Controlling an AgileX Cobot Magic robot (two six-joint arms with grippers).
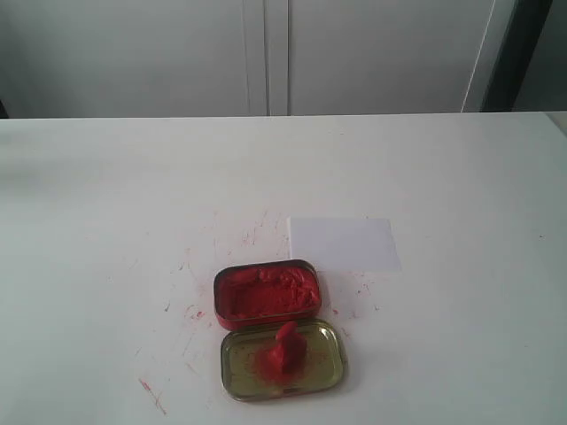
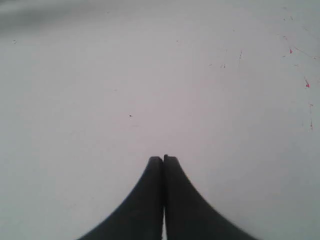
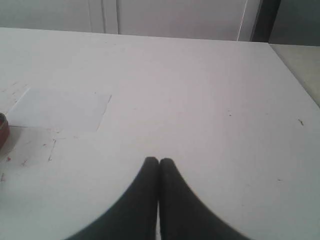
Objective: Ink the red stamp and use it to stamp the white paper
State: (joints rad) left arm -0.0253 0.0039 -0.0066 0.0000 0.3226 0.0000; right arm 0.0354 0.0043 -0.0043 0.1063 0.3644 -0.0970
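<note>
The red stamp (image 1: 286, 346) stands on the gold-coloured metal lid (image 1: 328, 341) near the front of the table. Just behind the lid lies the red tin of ink paste (image 1: 266, 293), open. The white paper (image 1: 344, 243) lies flat behind the tin to the right, and it also shows in the right wrist view as the white paper (image 3: 59, 109). Neither arm appears in the exterior view. My left gripper (image 2: 163, 159) is shut with nothing in it, over bare table. My right gripper (image 3: 159, 161) is likewise shut and empty, away from the paper.
Red ink smears (image 1: 151, 394) speckle the white table (image 1: 106, 204) around the tin. The table's far edge meets white cabinet doors (image 1: 266, 53). A sliver of the tin's rim (image 3: 2, 131) shows in the right wrist view.
</note>
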